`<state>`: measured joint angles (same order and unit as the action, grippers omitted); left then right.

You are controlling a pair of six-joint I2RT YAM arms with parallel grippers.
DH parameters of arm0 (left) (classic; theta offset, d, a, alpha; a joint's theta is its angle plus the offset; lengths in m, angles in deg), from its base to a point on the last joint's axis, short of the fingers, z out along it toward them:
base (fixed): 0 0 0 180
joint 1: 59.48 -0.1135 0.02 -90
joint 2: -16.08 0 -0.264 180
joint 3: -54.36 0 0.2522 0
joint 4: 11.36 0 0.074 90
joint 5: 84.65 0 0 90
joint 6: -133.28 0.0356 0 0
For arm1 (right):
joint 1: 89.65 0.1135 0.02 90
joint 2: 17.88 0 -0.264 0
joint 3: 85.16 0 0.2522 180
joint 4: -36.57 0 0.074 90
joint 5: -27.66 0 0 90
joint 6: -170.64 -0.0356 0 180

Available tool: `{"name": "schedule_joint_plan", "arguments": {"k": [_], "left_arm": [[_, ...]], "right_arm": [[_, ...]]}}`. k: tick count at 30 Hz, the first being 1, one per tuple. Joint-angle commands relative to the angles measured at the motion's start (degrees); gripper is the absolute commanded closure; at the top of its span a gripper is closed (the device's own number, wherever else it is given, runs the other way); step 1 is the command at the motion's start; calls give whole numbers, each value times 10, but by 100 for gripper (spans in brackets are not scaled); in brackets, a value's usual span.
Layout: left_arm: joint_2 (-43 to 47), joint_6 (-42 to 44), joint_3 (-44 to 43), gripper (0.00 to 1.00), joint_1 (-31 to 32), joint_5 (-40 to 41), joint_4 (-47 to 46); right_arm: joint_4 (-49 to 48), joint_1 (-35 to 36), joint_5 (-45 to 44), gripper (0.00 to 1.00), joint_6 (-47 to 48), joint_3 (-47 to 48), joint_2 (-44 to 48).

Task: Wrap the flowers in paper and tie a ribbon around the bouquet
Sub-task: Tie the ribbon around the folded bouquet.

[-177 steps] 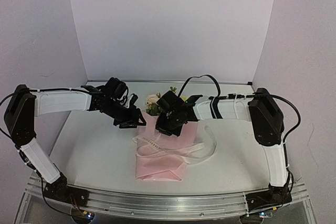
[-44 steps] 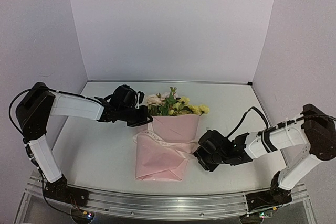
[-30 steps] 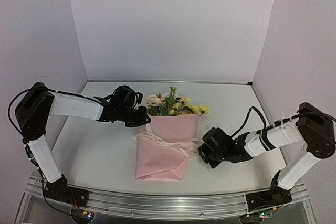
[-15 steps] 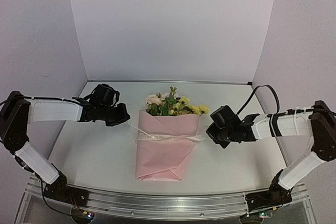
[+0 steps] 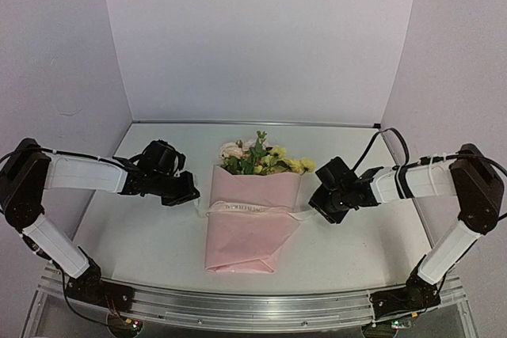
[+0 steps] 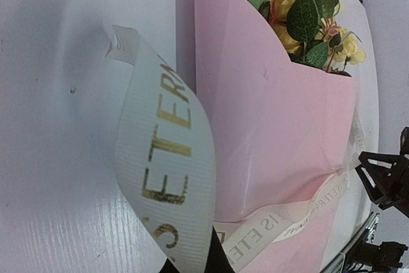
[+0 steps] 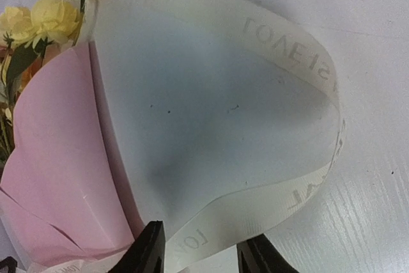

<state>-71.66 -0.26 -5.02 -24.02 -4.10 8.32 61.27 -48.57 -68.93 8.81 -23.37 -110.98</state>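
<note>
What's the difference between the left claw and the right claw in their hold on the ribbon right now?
The left claw is shut on its end of the ribbon. The right claw is open, with its fingers apart and the ribbon lying loose between them. The left claw sits left of the bouquet, the right claw on its right. Both are level with the ribbon band across the bouquet.

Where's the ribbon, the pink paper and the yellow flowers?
ribbon (image 6: 171, 164), left wrist view, on the wide lettered band
pink paper (image 5: 245, 239), top view, on the folded lower front
yellow flowers (image 7: 52, 16), right wrist view, on one bloom
</note>
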Motion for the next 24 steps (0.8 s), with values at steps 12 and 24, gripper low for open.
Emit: {"name": "schedule_joint_plan", "arguments": {"k": [12, 24], "left_arm": [[0, -13, 16, 100, 10, -11, -52], [9, -10, 15, 100, 11, -3, -46]], "right_arm": [[-151, 26, 103, 35, -140, -53, 10], [-234, 30, 93, 47, -233, -68, -61]]}}
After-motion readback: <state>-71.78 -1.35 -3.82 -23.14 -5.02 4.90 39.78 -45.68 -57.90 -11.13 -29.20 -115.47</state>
